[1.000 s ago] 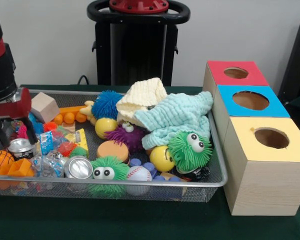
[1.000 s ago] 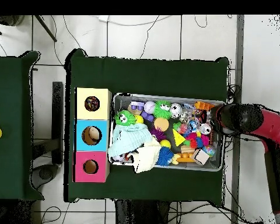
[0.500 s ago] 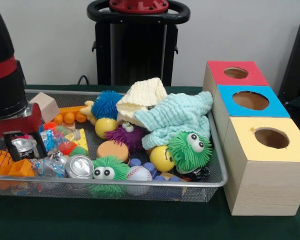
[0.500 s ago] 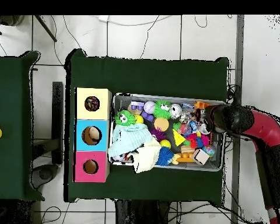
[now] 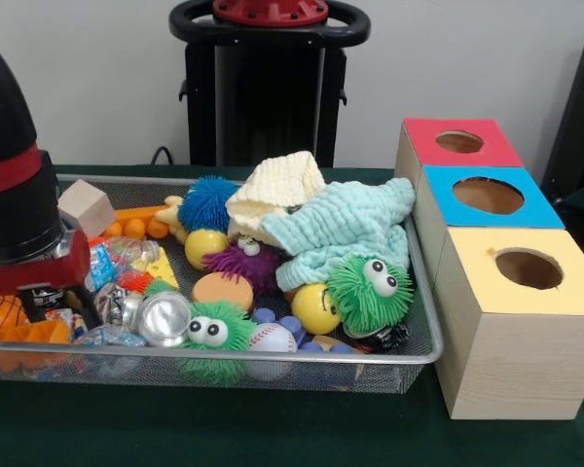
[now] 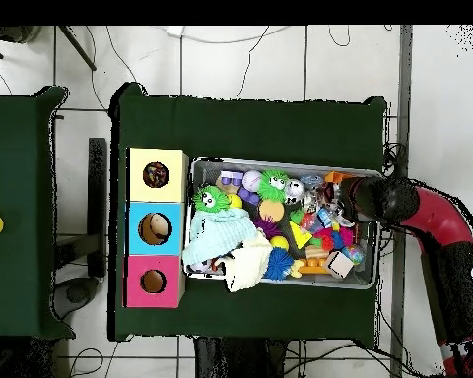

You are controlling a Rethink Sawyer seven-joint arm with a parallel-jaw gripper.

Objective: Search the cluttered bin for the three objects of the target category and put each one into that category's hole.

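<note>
My gripper [image 5: 54, 302] is down in the left end of the wire mesh bin [image 5: 273, 358], pressed into small toys and packets; clutter hides its tips. A silver can [image 5: 163, 317] lies tilted just to its right, its top facing out. Beside the can is a green fuzzy ball with eyes [image 5: 214, 336], then a baseball [image 5: 271, 338]. An orange basketball [image 5: 0, 313] sits to the left of the gripper. In the overhead view the gripper [image 6: 341, 202] is over the bin's right end. Three hole boxes stand by the bin: red [image 5: 423, 136], blue [image 5: 448, 209], yellow [image 5: 477, 282].
A cream cloth [image 5: 277, 185] and a mint cloth [image 5: 346, 229] are piled at the bin's back right, over other toys. A second green fuzzy ball [image 5: 370, 287] and a yellow ball [image 5: 314, 309] lie near the right wall. A wooden block [image 5: 85, 206] sits behind the gripper.
The gripper has moved right, further into the bin. The silver can has tipped and slid right, nudging the green fuzzy ball. The small can seen by the gripper is now mostly hidden.
</note>
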